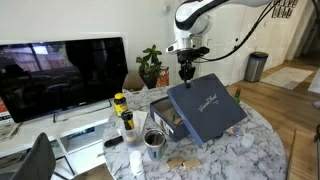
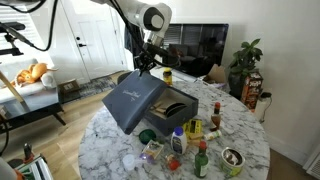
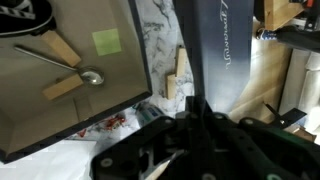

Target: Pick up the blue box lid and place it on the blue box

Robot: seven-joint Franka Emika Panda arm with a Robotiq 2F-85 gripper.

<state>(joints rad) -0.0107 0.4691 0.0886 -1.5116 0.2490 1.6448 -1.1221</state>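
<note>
The gripper (image 1: 186,68), clamped on the blue box lid (image 1: 208,108) by its upper edge, hangs it tilted below itself, partly over the blue box (image 1: 164,119).

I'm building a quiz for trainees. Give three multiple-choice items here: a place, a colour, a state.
1. Where is the blue box lid? A flat on the table; B tilted above the blue box; C on the TV stand.
2. Colour of the paper note in the box? A pink; B white; C yellow-green.
3. The gripper is: A shut on the lid; B open beside it; C holding a bottle.
Key: B, it hangs slanted in both exterior views; C, seen in the wrist view; A, it holds the lid's edge.
</note>
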